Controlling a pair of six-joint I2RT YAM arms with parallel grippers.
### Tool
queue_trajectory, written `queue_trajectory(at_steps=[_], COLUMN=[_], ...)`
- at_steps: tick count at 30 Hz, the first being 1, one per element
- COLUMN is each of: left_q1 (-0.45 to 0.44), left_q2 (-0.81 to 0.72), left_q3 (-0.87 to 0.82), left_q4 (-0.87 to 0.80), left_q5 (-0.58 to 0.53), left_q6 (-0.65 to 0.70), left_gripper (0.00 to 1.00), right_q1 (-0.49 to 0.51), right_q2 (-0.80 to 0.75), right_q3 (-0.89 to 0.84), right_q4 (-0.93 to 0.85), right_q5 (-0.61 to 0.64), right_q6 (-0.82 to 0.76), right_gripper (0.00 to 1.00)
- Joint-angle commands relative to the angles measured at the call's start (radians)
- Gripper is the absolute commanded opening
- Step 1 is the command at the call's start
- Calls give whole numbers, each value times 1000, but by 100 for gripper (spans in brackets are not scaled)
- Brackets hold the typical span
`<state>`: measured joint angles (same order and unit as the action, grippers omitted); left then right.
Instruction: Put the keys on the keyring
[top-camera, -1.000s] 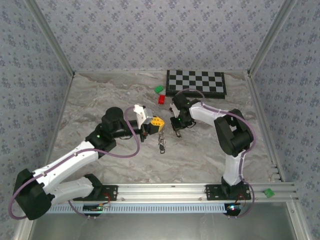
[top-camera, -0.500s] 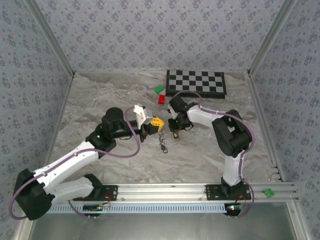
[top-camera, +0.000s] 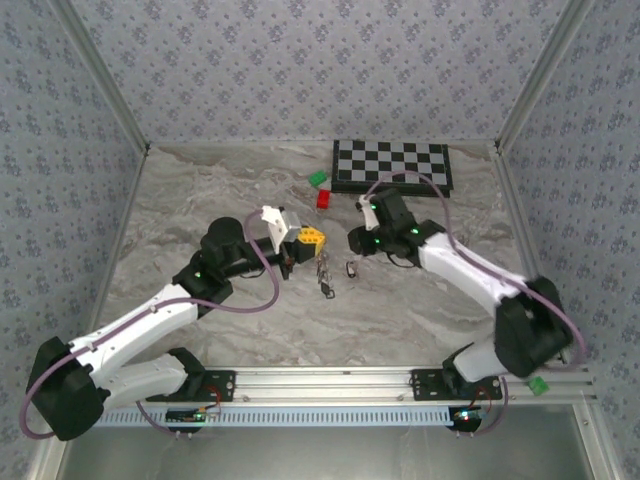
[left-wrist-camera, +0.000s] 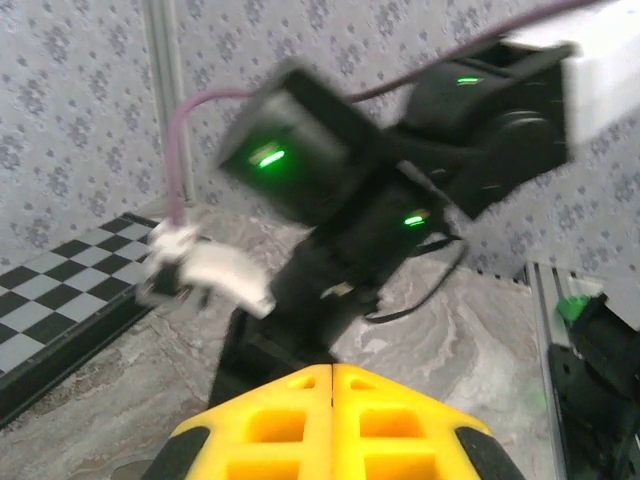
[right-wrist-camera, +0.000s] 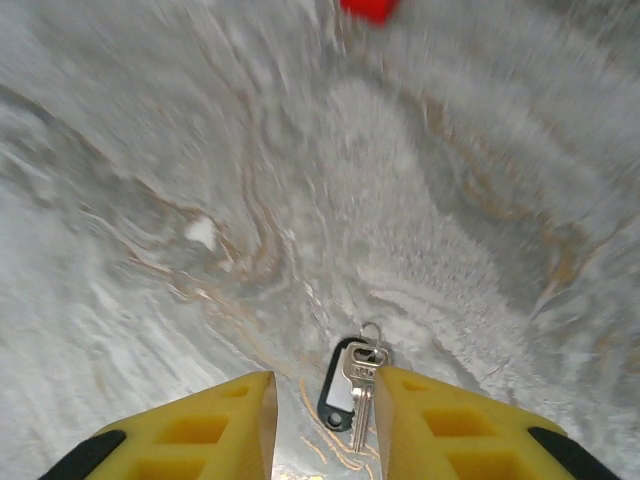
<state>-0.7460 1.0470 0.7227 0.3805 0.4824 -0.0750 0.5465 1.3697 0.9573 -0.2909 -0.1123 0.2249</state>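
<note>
My right gripper (right-wrist-camera: 325, 378) (top-camera: 354, 246) stands open well above the table. Below its yellow fingers lies one key (right-wrist-camera: 359, 388) (top-camera: 352, 268) with a silvery blade, on top of a black oval tag (right-wrist-camera: 336, 388). A small wire keyring (right-wrist-camera: 372, 332) is at its head. The key lies towards the right finger and is not pinched. My left gripper (left-wrist-camera: 332, 368) (top-camera: 314, 240) is shut, its pads pressed together. A small bunch of keys (top-camera: 324, 276) sits right under its tip; whether it is pinched I cannot tell.
A chessboard (top-camera: 392, 165) lies at the back of the marbled table, with a red block (top-camera: 325, 198) and a green block (top-camera: 318, 179) beside it. The right arm (left-wrist-camera: 330, 180) looms close in front of the left gripper.
My right gripper has opened and the key now lies on the table below its fingers. The right arm's elbow has swung far right. The left gripper has shifted slightly.
</note>
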Motion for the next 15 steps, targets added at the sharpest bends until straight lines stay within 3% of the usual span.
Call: queue_trajectory(at_steps=[1, 5, 8, 15], left_q1=[8, 9, 9, 8], left_q2=[14, 43, 60, 78], left_q3=[-11, -19, -30, -42], left_q4=[189, 285, 352, 450], left_q5=[-72, -124, -164, -199], left_q6=[-100, -201, -274, -400], left_gripper=[0, 0, 0, 0], right_q1=[-8, -6, -8, -11], right_q2=[-205, -435, -475, -361], right_q3=[-159, -390, -405, -370], right_q4=[291, 685, 777, 1061], right_q5=[-29, -97, -192, -364], right_q6=[-24, 12, 50, 209], right_gripper=[33, 47, 46, 35])
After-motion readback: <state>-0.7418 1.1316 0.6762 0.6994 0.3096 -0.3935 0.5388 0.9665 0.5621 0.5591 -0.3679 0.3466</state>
